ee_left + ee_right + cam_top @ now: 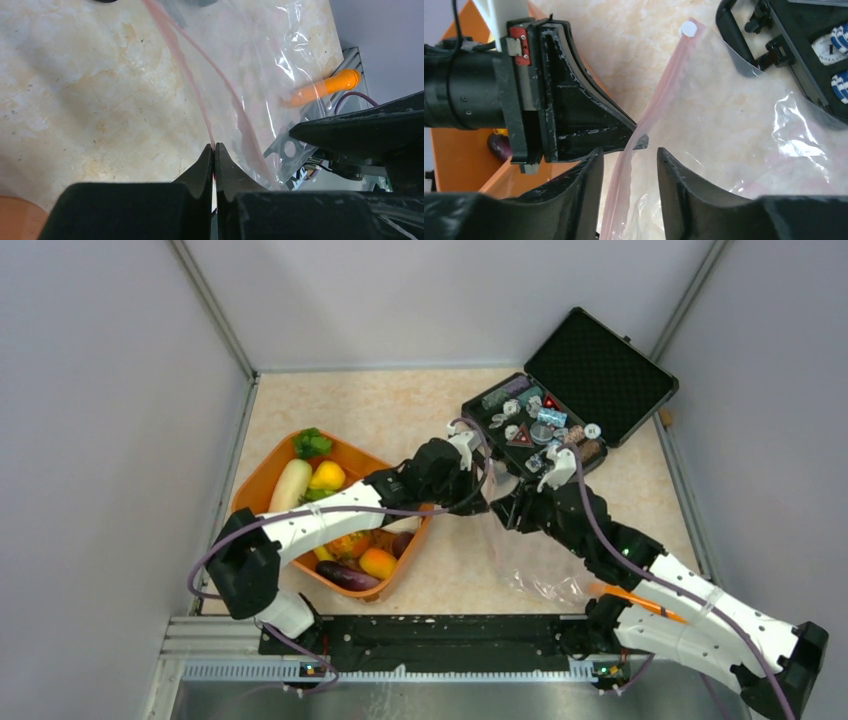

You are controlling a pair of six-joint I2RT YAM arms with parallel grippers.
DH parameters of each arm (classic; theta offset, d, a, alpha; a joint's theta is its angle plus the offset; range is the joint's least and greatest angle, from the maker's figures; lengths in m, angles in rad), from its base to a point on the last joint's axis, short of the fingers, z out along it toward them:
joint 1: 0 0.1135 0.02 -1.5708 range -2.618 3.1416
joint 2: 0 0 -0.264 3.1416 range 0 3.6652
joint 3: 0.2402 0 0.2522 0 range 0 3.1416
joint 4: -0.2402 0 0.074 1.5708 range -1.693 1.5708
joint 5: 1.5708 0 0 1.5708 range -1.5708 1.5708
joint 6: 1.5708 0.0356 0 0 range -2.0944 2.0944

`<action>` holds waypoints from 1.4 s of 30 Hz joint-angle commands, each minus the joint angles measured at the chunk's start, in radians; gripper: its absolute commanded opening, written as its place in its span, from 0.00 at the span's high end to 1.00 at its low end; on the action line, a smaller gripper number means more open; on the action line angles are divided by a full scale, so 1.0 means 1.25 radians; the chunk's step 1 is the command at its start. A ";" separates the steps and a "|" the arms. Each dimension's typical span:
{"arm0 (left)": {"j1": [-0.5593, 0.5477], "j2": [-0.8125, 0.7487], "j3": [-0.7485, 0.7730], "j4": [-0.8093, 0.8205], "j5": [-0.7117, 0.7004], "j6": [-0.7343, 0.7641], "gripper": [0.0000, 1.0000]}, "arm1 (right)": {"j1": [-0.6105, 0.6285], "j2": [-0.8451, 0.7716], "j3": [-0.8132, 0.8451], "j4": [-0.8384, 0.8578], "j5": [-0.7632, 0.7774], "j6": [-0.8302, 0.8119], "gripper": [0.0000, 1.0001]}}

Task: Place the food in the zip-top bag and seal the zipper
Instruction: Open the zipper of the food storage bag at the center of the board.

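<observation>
Left hand (pixel 214 148) pinched shut on zipper (pixel 192 80) of bag (pixel 734 125). Right hand (pixel 630 156) open, astride the strip. Bag held up over tabletop (pixel 400 410) beside tub (pixel 362 458); food (pixel 327 477) in tub.

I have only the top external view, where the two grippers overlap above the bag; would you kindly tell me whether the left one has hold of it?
Observer: Yes. The left wrist view shows the left gripper shut on the zipper at the edge of the zip-top bag.
Operator: Thank you. Is the right one pinching it too?
Observer: No. In the right wrist view the right gripper is open, its jaws standing on either side of the pink strip without pressing it.
Operator: And is the mouth sealed?
Observer: No. The left wrist view shows the two pink lines running apart from the pinch, so the mouth stands open.
</observation>
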 commanded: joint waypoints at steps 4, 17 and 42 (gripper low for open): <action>0.002 -0.113 -0.055 0.089 -0.084 0.025 1.00 | 0.007 -0.091 0.070 -0.115 0.050 -0.042 0.38; 0.059 -0.283 -0.088 0.141 -0.205 0.058 1.00 | -0.115 -0.198 0.050 -0.329 0.166 0.103 0.30; 0.247 -0.445 -0.266 0.108 -0.201 -0.036 1.00 | -0.342 -0.166 -0.496 0.501 -0.390 0.447 0.27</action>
